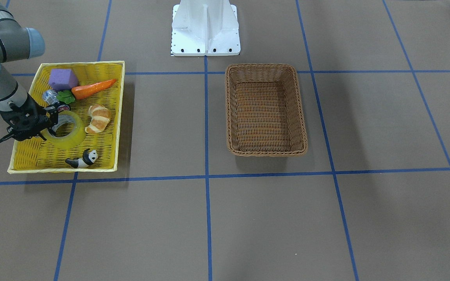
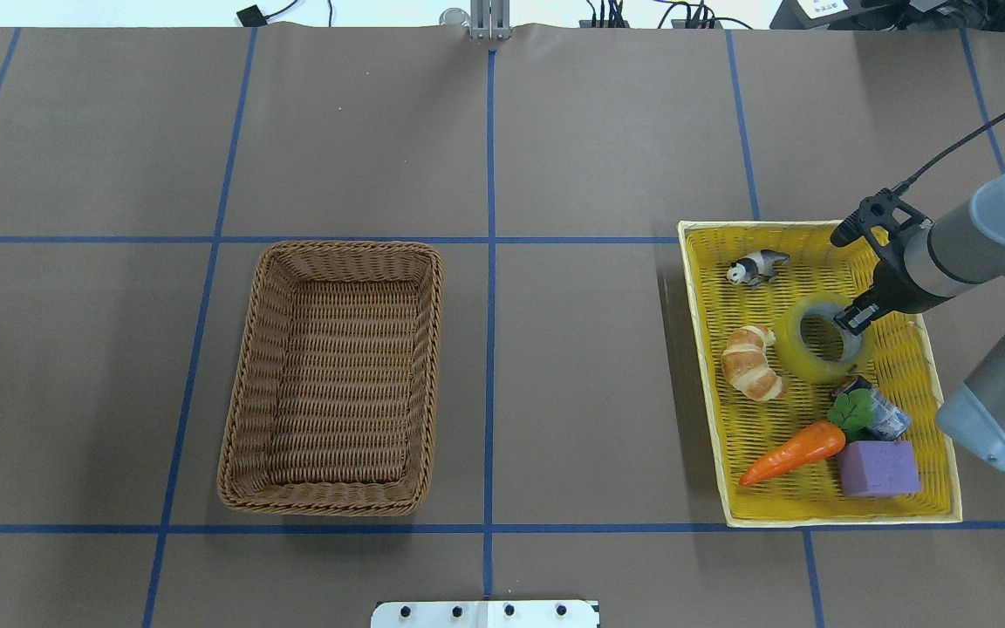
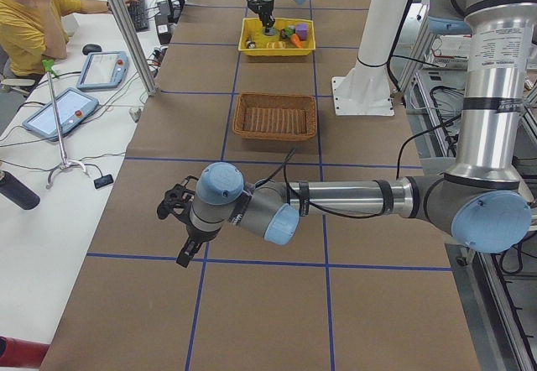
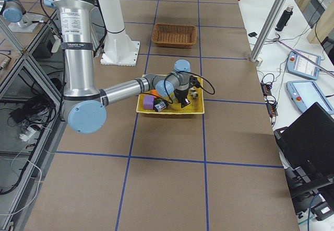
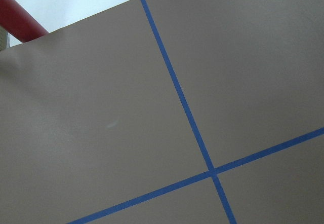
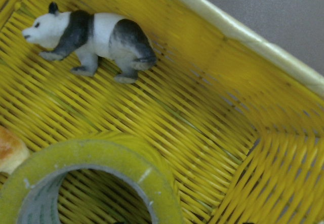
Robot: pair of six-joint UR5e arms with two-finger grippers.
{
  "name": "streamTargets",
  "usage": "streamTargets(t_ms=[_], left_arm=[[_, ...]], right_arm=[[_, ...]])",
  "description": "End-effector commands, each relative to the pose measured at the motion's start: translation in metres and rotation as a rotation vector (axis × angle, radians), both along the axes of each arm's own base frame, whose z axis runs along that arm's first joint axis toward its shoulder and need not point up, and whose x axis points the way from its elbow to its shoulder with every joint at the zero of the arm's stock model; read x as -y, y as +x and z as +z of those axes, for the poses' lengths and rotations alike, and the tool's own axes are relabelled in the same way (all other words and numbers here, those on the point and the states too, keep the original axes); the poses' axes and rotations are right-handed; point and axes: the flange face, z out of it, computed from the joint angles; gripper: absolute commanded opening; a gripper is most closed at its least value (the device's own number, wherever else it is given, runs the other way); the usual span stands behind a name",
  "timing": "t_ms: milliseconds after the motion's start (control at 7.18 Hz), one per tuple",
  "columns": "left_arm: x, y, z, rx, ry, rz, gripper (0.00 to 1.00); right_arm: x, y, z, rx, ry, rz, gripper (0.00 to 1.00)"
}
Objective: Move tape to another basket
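The yellow translucent tape [image 2: 803, 364] lies flat in the middle of the shallow yellow tray [image 2: 816, 228] at the right; it also shows in the front view [image 1: 70, 139] and in the right wrist view [image 6: 101, 150]. My right gripper [image 2: 850, 319] is down at the roll's right wall and is closing, with one finger inside the ring and one outside. The brown wicker basket [image 2: 337, 253] stands empty left of centre. My left gripper [image 3: 180, 237] shows only in the exterior left view, far from both baskets, and it is open.
The tray also holds a panda figure [image 2: 755, 266], a croissant [image 2: 753, 362], a carrot [image 2: 795, 453], a purple block [image 2: 878, 468] and a small silver can [image 2: 882, 414] close to the tape. The white robot base [image 1: 205, 27] stands at the bottom edge of the top view.
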Motion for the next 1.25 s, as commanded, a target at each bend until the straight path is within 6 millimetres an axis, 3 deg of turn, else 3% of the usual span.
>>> streamTargets(t_ms=[0, 279, 418, 557, 836, 1115], left_arm=[[-0.001, 0.0, 0.001, -0.001, -0.001, -0.001, 0.99], [0.0, 0.0, -0.002, -0.01, -0.012, -0.017, 0.99], [0.002, 0.0, -0.009, -0.024, -0.017, -0.034, 0.99], [0.005, 0.006, -0.015, -0.03, 0.015, -0.035, 0.99], [0.024, 0.033, -0.042, -0.065, 0.057, -0.038, 0.99], [0.05, 0.109, -0.094, -0.224, 0.033, -0.106, 1.0]], right_arm=[[0.002, 0.009, -0.027, 0.039, 0.036, 0.011, 0.0], [0.029, 0.053, -0.041, 0.054, 0.059, 0.105, 0.0], [0.05, 0.068, -0.061, 0.077, 0.079, 0.162, 0.0], [0.063, 0.068, -0.088, 0.118, 0.062, 0.23, 0.0], [0.085, 0.034, -0.168, 0.249, -0.015, 0.357, 0.0], [0.081, -0.014, -0.228, 0.334, -0.06, 0.415, 0.0]])
